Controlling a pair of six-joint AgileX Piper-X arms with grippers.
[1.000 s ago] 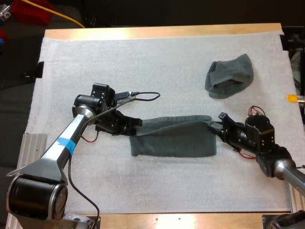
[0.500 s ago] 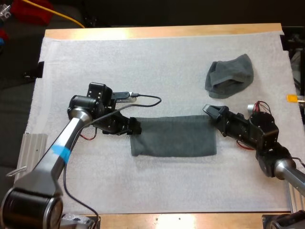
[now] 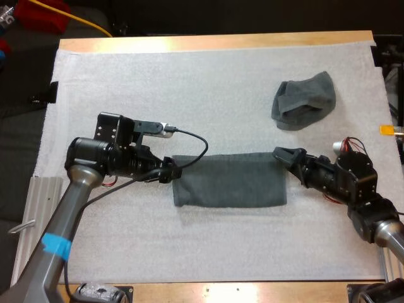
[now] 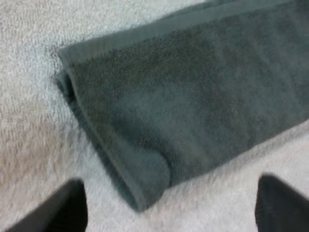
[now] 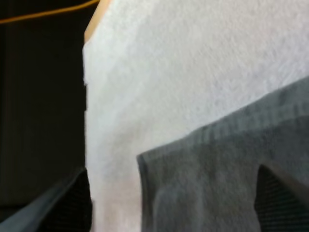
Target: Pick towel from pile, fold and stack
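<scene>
The left gripper (image 3: 172, 172) is at the left end of the towel (image 3: 230, 180), its black fingers (image 4: 53, 208) spread wide and holding nothing; the towel's doubled corner lies between and just beyond them. The right gripper (image 3: 284, 154) is at the towel's right end, by its far corner, fingers likewise well apart and empty.

The towel lies flat mid-mat (image 3: 189, 82) as a long strip, doubled over lengthwise. So the first fold looks done. I judge that a crosswise fold to shorten the strip, and then the stacking, are left. The crumpled towel (image 3: 304, 100) sits well beyond the strip's right end, apart from both grippers, waiting its turn.

Both arms are raised well above the mat. Each wrist is tilted partway down and points inward along the strip from its own end.
</scene>
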